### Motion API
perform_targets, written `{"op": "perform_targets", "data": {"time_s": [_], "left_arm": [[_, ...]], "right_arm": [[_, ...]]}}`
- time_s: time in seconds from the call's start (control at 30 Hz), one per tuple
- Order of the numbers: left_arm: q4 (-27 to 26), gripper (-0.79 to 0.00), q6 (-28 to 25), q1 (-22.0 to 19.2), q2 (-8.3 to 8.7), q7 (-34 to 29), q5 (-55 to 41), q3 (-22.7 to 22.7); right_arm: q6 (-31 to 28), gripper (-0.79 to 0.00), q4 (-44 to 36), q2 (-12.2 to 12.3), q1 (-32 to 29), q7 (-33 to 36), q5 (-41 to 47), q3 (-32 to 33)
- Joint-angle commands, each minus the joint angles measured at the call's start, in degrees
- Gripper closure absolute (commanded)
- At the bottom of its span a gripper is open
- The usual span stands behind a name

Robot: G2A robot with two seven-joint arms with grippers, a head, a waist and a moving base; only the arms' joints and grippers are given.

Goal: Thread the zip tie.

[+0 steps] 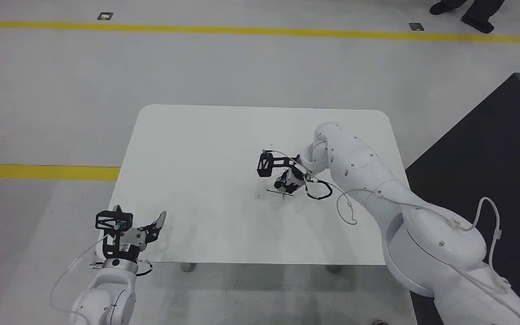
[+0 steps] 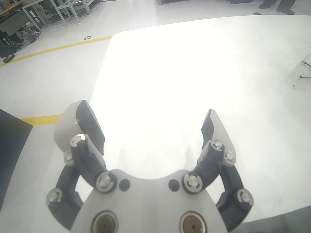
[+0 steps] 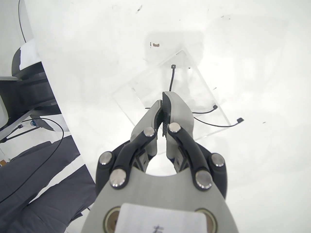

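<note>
My right gripper [image 3: 163,96] is shut on the tail of a black zip tie [image 3: 172,78]. The tie rises from the fingertips to its square head, above a clear plastic tray [image 3: 150,78]. Two more black zip ties [image 3: 206,111] lie on the tray's edge, one [image 3: 218,125] hanging past it. From above, the right gripper [image 1: 283,182] is over the table's [image 1: 203,162] middle. My left gripper [image 2: 147,112] is open, with nothing between its fingers, over the table's near left corner [image 1: 143,231], far from the ties.
The clear tray [image 2: 301,73] also sits at the side of the left wrist view. Dark fabric and a cable [image 3: 36,170] lie off the table beside the right arm. Shelving and machine frames [image 2: 60,3] stand on the floor well beyond the table.
</note>
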Motion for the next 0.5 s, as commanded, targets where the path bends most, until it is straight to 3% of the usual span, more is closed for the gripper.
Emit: {"op": "perform_targets", "data": {"time_s": [0.0,0.47], "left_arm": [[0.0,-0.785,0.0,0.0,0.0,0.0,0.0,0.0],[0.0,-0.785,0.0,0.0,0.0,0.0,0.0,0.0]], "right_arm": [[0.0,0.0,0.0,0.0,0.0,0.0,0.0,0.0],[0.8,0.0,-1.3,0.1,-0.6,-1.0,-1.0,-0.1]]}}
